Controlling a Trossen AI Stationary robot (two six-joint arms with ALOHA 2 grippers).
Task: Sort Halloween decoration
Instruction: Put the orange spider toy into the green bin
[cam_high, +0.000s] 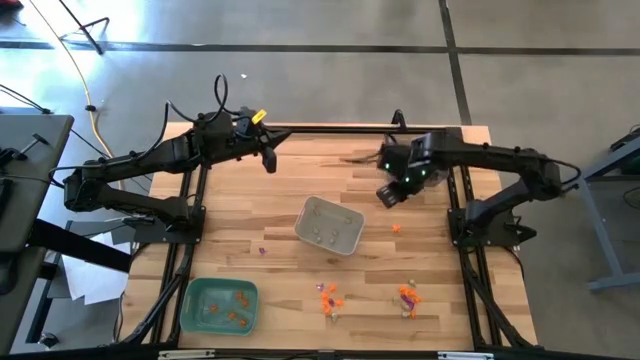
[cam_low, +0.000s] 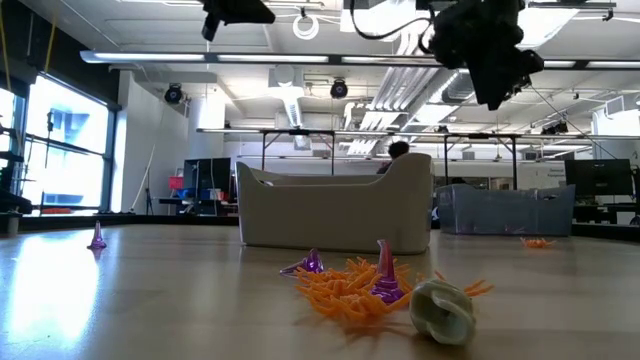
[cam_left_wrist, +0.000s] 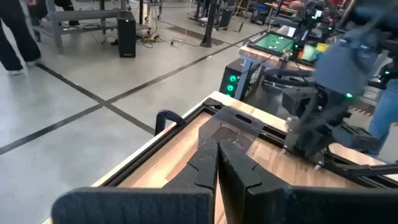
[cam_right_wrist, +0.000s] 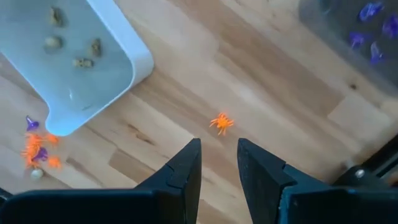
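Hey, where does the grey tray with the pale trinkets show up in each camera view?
High view: grey tray at table centre, tilted.
Low view: wide pale wall behind the orange and purple pile.
Left wrist view: not in it.
Right wrist view: upper left.
Shared landmark: the lone orange spider beside the tray, also in the high view.

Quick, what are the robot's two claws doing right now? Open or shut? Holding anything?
Left gripper: shut, holding nothing, up at the table's far edge.
Right gripper: open, holding nothing, above a lone orange trinket on the table.
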